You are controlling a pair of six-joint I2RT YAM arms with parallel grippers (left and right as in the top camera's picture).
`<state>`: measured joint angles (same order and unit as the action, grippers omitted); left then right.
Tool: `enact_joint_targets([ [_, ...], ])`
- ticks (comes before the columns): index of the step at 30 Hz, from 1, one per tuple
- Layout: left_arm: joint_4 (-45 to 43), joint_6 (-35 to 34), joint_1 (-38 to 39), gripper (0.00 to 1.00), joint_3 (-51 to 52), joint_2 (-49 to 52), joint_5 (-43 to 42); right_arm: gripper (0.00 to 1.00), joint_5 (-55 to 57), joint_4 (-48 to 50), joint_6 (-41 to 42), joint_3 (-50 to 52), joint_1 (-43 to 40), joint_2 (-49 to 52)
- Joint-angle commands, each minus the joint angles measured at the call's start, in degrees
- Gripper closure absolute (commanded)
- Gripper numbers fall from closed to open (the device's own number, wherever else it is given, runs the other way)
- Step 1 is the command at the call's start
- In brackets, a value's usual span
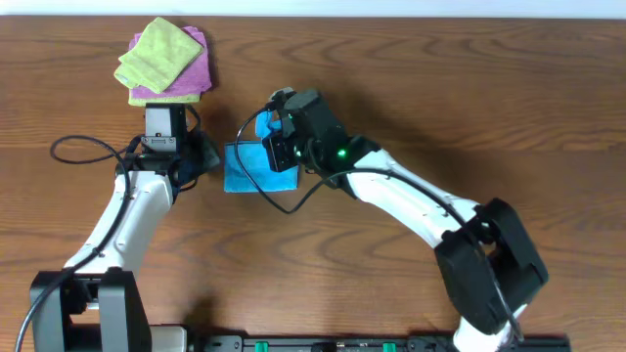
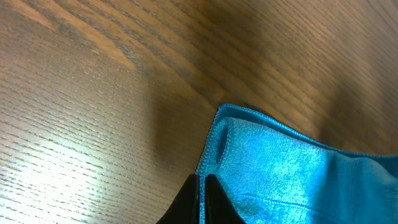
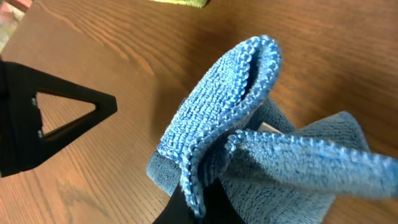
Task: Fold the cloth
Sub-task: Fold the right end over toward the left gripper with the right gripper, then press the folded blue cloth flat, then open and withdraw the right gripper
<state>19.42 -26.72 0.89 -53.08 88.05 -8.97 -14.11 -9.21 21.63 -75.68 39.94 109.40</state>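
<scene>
The sky-blue cloth [image 1: 246,166] lies partly folded on the wooden table between my two arms. My left gripper [image 1: 202,156] is at its left edge; in the left wrist view the fingers [image 2: 202,186] are closed on nothing above the cloth's hem [image 2: 273,168]. My right gripper [image 1: 279,132] is over the cloth's right part, shut on a lifted corner. In the right wrist view the fingers [image 3: 200,199] pinch a curled fold of the cloth [image 3: 230,112] held above the rest.
A lime-green folded cloth [image 1: 156,54] lies on a purple folded cloth [image 1: 186,78] at the back left, just beyond my left gripper. Black cables [image 1: 83,147] trail beside the left arm.
</scene>
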Motion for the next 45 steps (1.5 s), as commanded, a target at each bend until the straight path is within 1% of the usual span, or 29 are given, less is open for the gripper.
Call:
enact_joint_targets([
  [1, 0.31, 1.03, -0.92, 0.94, -0.72, -0.87, 0.59, 0.99, 0.15, -0.26, -0.7, -1.16, 1.27, 1.49],
  [7, 0.85, 1.46, -3.19, 0.94, -0.72, -0.87, 1.16, 0.99, -0.31, -0.09, -0.7, -1.66, 2.71, 3.39],
  [17, 2.51, 2.12, -6.38, 0.94, -0.72, -0.87, 1.95, 0.99, -1.2, -0.39, -0.68, -5.27, 3.65, 7.48],
  [37, 2.69, 2.19, -6.93, 0.94, -0.72, -0.87, 1.99, 0.99, -2.82, -0.46, -0.46, -8.24, 5.6, 12.81],
  [38, 2.69, 2.32, -6.93, 0.94, -0.72, -0.87, 1.97, 0.98, -2.82, -0.44, -0.46, -8.24, 5.62, 12.81],
  [39, 2.69, 2.32, -6.93, 0.94, -0.72, -0.87, 1.99, 0.9, -2.84, -0.44, -0.46, -8.24, 5.64, 12.81],
  [40, 2.69, 2.32, -6.93, 0.94, -0.72, -0.87, 2.01, 0.78, -3.13, -0.44, -0.5, -8.28, 5.68, 12.81],
  [45, 2.67, 2.32, -6.93, 0.94, -0.72, -0.87, 2.73, 0.59, -7.41, -0.44, -1.62, -8.33, 5.9, 12.81],
])
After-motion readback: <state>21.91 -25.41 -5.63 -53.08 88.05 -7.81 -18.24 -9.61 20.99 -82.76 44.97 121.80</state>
